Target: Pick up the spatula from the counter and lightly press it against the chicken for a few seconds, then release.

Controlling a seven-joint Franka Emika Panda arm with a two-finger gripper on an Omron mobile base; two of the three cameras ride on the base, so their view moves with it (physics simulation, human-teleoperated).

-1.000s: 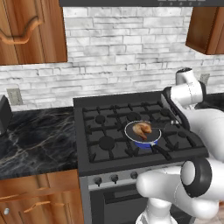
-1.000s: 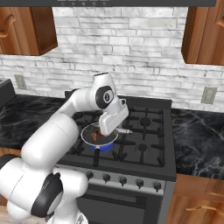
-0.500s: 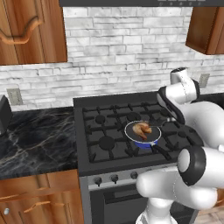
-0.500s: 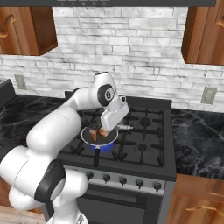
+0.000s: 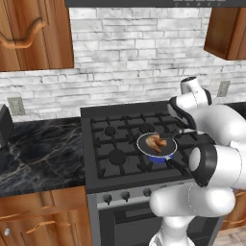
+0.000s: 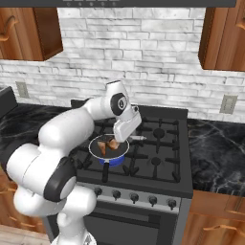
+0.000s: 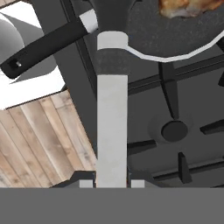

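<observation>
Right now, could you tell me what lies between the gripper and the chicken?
In the hand view, the spatula clamped in the gripper runs over the rim of the pan toward the chicken.

One pan (image 5: 156,157), one chicken (image 5: 156,141) (browned) — one spatula (image 7: 112,118).
</observation>
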